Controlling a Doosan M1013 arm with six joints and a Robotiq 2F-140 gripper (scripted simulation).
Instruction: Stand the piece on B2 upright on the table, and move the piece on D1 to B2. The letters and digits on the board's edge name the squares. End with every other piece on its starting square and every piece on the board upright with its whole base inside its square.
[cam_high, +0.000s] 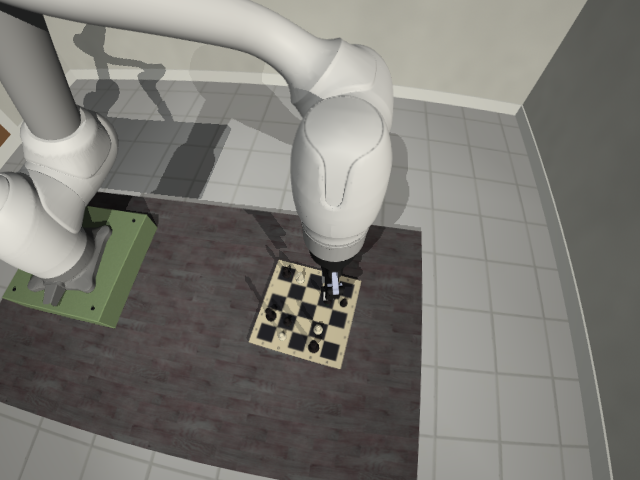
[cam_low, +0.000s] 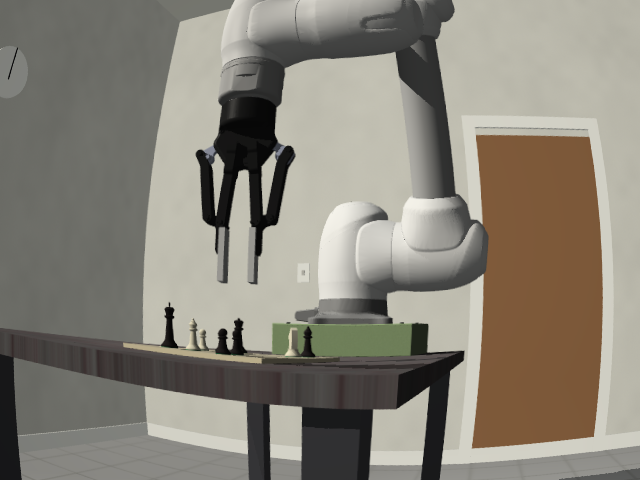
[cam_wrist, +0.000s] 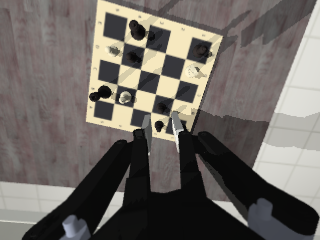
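The small chessboard (cam_high: 258, 338) (cam_low: 149, 347) (cam_wrist: 212, 47) lies on the dark wooden table (cam_high: 155, 372) (cam_low: 310, 384). Several black and white pieces stand on it. My gripper (cam_high: 331, 290) (cam_low: 237, 281) (cam_wrist: 161, 122) hangs high above the board's edge, fingers drawn in to a narrow gap with nothing between them. In the wrist view a small black piece (cam_wrist: 159, 126) on the near row shows right between the fingertips, far below. A tall black piece (cam_low: 169, 326) (cam_wrist: 98, 93) stands at the board's side. I cannot make out the edge letters, or any piece lying down.
The arm's green base block (cam_high: 111, 268) (cam_low: 361, 338) sits on the table beside the board. The table's edge runs close behind the board's near row in the wrist view, with tiled floor (cam_high: 491, 310) beyond.
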